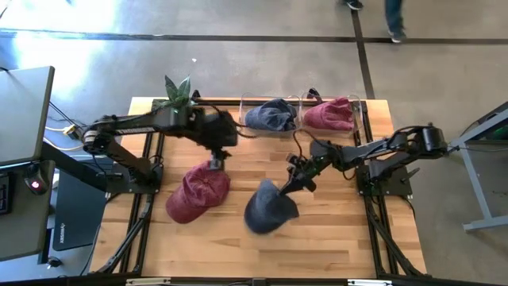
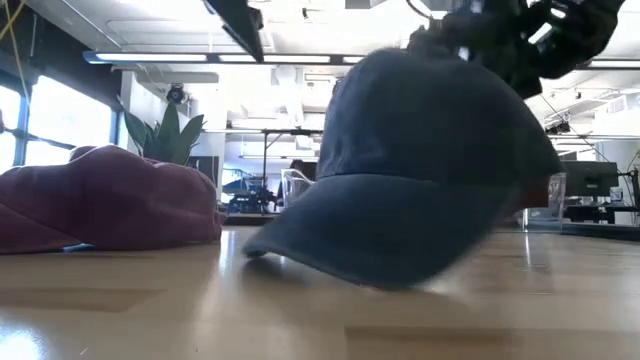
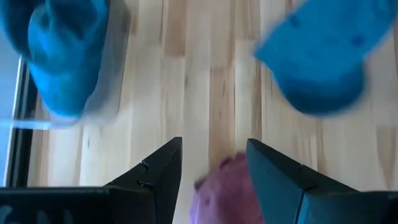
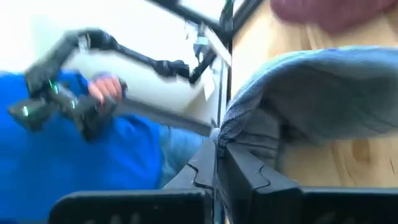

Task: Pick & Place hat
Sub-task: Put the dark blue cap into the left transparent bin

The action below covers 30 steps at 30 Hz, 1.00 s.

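A dark blue hat (image 1: 268, 208) (image 2: 420, 170) lies near the table's middle, with my right gripper (image 1: 295, 183) (image 4: 217, 149) shut on it. To its left, a red hat (image 1: 197, 193) (image 2: 100, 195) rests on the wood with its crown up. My left gripper (image 1: 216, 164) (image 3: 212, 143) stands open high above the red hat's far right end (image 3: 227, 186). My right gripper pinches the blue hat's bottom edge (image 4: 235, 132) between its two shut fingers, on the hat's far right side. The fingers reach in nearly level from the table's right. The hat is tilted, held side raised and brim (image 2: 300, 240) low over the table.
Two clear bins (image 1: 242, 107) at the table's far edge hold another blue hat (image 1: 270, 117) and another red hat (image 1: 329, 115). A plant (image 1: 176, 91) stands at the far left corner. A person in blue (image 4: 93, 143) shows beyond the table.
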Each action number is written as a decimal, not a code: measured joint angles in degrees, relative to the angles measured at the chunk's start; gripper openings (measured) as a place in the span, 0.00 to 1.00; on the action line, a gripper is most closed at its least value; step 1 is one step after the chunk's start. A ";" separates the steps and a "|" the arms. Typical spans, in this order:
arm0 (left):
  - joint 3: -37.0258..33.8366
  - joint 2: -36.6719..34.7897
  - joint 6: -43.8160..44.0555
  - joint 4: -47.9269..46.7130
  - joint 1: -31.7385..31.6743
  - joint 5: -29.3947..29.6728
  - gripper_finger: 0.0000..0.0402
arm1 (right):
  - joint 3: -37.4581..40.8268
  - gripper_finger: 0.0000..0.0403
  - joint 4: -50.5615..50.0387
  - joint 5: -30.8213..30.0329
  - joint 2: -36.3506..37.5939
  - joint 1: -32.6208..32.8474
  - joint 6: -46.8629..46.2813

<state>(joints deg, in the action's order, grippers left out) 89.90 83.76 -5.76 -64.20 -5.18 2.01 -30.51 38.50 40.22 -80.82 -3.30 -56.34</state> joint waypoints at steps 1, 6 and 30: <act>-0.14 -1.13 -0.67 -0.83 -0.87 -0.22 0.43 | -0.23 0.03 0.03 -0.99 0.72 -0.41 -1.74; -0.31 -5.13 -3.60 1.47 -4.83 0.70 0.43 | -4.04 0.02 -0.30 -5.63 2.97 -2.02 -5.24; 0.01 -8.71 -14.44 19.11 -18.00 0.00 0.43 | -33.02 0.03 -25.40 -21.23 2.29 -29.89 17.83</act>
<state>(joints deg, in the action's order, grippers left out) 89.91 75.05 -20.20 -45.10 -23.19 2.01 -63.53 13.10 18.99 -78.53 -33.19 -38.50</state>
